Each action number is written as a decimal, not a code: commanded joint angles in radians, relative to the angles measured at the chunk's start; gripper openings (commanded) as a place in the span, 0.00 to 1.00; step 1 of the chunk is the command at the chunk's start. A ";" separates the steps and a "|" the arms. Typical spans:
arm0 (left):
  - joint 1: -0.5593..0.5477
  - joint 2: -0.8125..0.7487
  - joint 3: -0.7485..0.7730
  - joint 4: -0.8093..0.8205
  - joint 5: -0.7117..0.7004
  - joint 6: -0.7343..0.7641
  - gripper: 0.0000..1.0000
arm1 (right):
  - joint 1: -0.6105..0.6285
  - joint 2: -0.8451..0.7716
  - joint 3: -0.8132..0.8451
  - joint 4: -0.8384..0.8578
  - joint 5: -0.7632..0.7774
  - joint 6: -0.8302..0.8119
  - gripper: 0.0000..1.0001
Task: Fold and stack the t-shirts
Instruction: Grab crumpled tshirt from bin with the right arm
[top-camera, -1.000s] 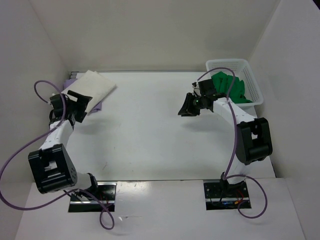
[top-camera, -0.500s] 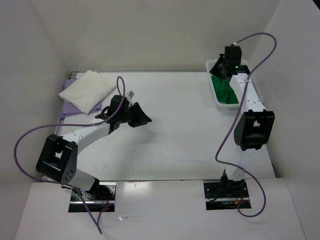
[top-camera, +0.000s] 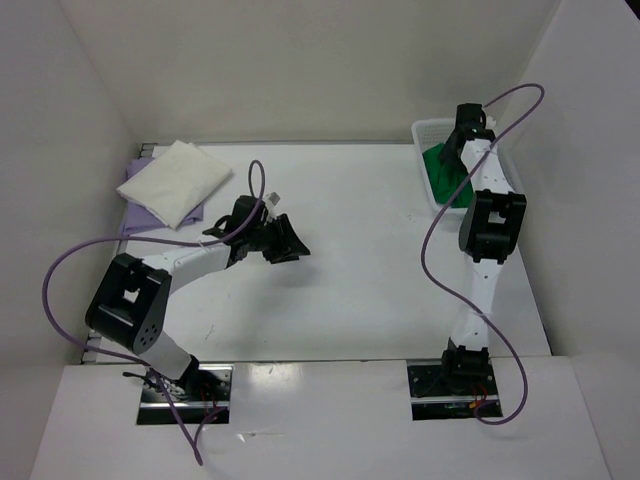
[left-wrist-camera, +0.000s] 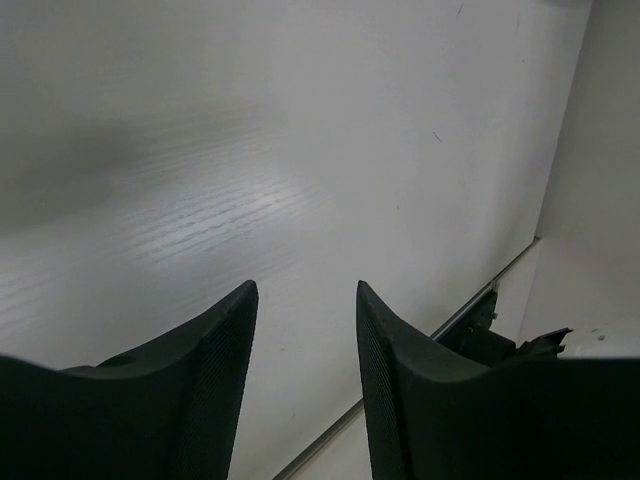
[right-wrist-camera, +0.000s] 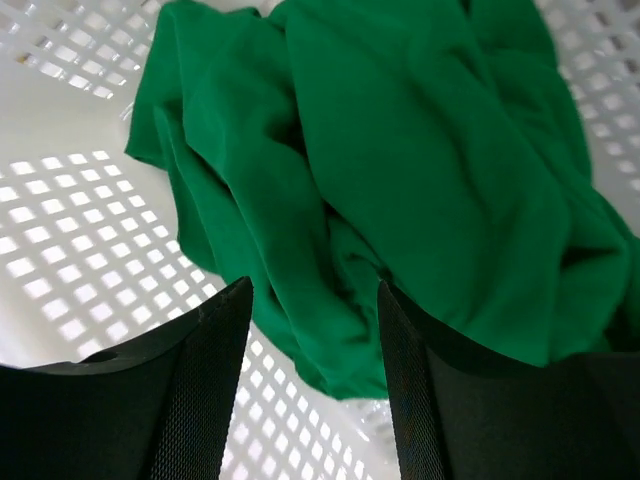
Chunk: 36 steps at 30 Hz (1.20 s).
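Observation:
The cream white t-shirt (top-camera: 175, 180) lies folded at the back left, on top of the lavender t-shirt (top-camera: 203, 213), of which only edges show. The green t-shirt (top-camera: 445, 170) lies crumpled in the white mesh basket (top-camera: 430, 128). My right gripper (top-camera: 456, 142) hangs over that basket; in its wrist view it stands open (right-wrist-camera: 315, 285) just above the green t-shirt (right-wrist-camera: 400, 170), a fold of cloth showing between the fingers. My left gripper (top-camera: 290, 245) is over the bare table, right of the stack, open (left-wrist-camera: 305, 290) and holding nothing.
White walls close in the table (top-camera: 360, 270) on the left, back and right. The basket wall (right-wrist-camera: 60, 260) surrounds my right gripper. A metal table edge (left-wrist-camera: 450, 310) runs past my left gripper's fingers.
My left arm has swung from the folded stack out to the table's middle. My right arm has reached from the table into the basket above the green t-shirt, and its jaws have widened.

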 joint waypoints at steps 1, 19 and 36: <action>0.003 0.028 0.044 0.012 0.040 0.034 0.52 | 0.008 0.046 0.131 -0.026 0.014 -0.041 0.59; 0.003 0.065 0.073 -0.027 0.050 0.052 0.53 | 0.008 0.171 0.397 -0.087 -0.061 -0.021 0.19; 0.003 0.012 0.055 -0.017 0.052 0.001 0.55 | 0.010 0.329 0.549 -0.211 -0.078 -0.007 0.12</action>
